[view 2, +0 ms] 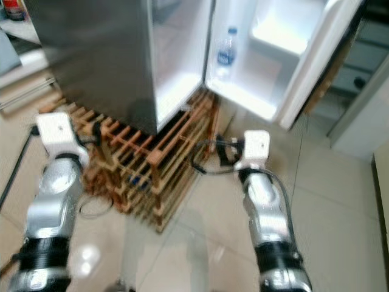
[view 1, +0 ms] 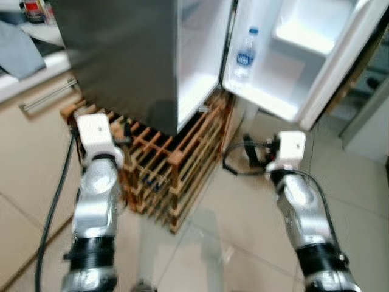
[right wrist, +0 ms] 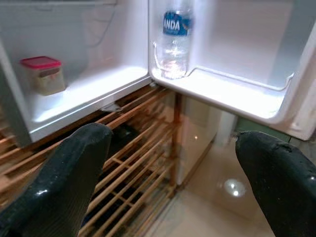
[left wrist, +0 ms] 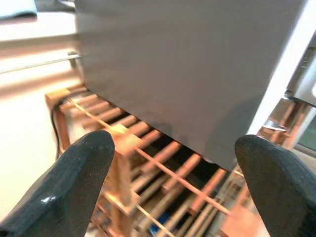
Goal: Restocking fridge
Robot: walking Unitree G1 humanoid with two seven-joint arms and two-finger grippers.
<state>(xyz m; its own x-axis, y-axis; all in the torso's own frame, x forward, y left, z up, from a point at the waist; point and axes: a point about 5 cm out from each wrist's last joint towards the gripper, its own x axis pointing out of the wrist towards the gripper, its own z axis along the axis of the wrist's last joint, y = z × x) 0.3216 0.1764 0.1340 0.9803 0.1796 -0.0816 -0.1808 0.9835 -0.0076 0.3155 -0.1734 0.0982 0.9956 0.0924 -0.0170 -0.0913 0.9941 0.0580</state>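
On a tiled floor [view 1: 243, 219], the fridge [view 1: 127, 55] sits on a wooden rack [view 1: 164, 170], its door [view 1: 298, 55] open with a water bottle [view 1: 245, 55] in the bottom shelf, above the right gripper [right wrist: 173, 163], both grippers wide open and empty, the left gripper [left wrist: 173, 168] near the rack.

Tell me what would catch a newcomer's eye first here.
The open fridge stands raised on a wooden slatted rack, its door swung wide to the robot's right. A clear water bottle with a blue label stands upright in the door's bottom shelf, and a red-lidded container sits inside the fridge. Both end effectors, left and right, are open and empty.
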